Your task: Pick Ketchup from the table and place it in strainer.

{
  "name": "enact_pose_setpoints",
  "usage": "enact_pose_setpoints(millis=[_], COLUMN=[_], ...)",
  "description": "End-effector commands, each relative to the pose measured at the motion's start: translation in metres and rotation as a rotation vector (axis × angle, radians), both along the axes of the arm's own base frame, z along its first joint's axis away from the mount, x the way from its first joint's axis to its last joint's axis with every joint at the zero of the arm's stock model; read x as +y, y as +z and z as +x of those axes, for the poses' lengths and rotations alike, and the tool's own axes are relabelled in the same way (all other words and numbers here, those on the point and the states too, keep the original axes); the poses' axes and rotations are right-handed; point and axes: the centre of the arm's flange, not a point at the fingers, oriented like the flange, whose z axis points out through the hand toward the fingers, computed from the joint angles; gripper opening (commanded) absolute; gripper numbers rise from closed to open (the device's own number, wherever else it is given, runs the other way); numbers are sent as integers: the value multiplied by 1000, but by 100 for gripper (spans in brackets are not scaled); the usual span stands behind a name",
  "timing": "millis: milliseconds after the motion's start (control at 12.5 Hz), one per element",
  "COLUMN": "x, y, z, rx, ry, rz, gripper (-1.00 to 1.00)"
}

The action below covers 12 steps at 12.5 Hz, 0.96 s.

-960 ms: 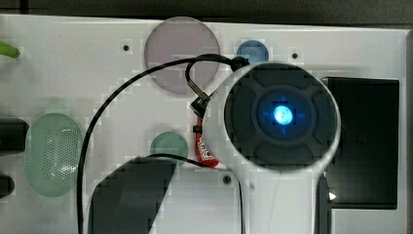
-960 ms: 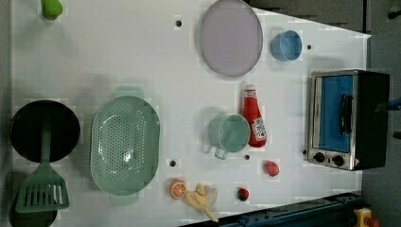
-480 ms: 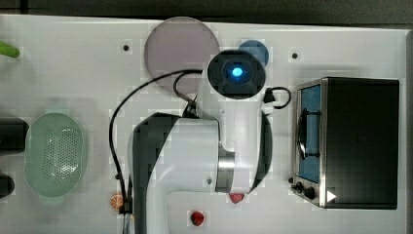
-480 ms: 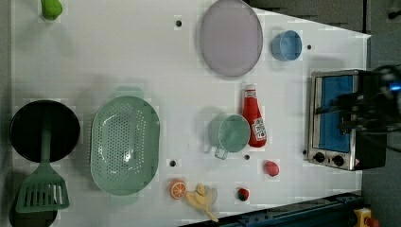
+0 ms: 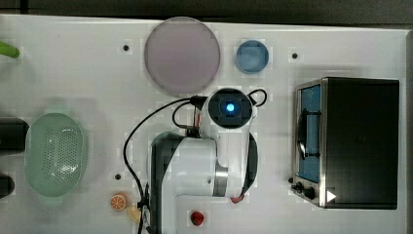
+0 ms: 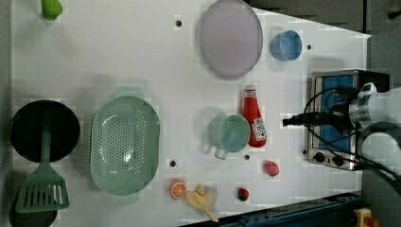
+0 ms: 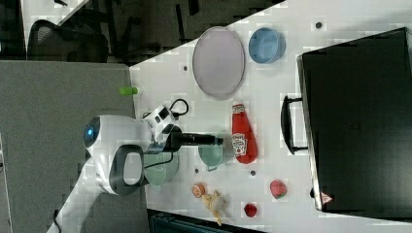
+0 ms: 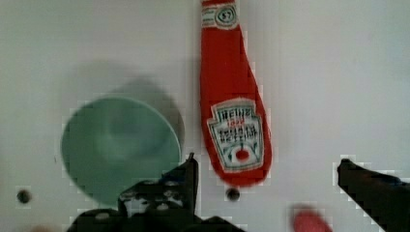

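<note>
The ketchup (image 6: 253,116) is a red bottle with a white label, lying flat on the white table beside a teal cup (image 6: 229,134). In the wrist view the ketchup (image 8: 235,96) lies below my gripper (image 8: 267,164), whose dark fingers (image 8: 188,174) stand wide apart, open and empty, either side of the bottle's base. In the right view the gripper (image 7: 217,141) hangs above the cup, close to the ketchup (image 7: 243,133). The mint-green strainer (image 6: 125,144) sits empty, well away at the left view's left, and at the top view's left as strainer (image 5: 56,153). My arm hides the bottle in the top view.
A toaster oven (image 5: 350,141) stands at the top view's right. A lilac plate (image 5: 182,55) and blue cup (image 5: 252,56) lie at the back. Small fruit pieces (image 6: 272,168) lie near the front edge. A black pan with a green spatula (image 6: 42,130) sits beside the strainer.
My arm has dropped away from the top camera, settling over the ketchup. It has come into the left view from the right. The ketchup has not moved.
</note>
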Motion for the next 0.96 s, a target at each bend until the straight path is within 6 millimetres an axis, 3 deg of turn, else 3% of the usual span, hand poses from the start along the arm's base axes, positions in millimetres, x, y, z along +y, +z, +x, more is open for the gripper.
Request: enact_pose_setpoints(millis=[80, 640, 960], x=[10, 21, 23], y=[-31, -126, -159], z=[1, 2, -2], rx=[-28, -23, -23], ry=[155, 235, 235], rz=[19, 1, 11], gripper=[100, 100, 93])
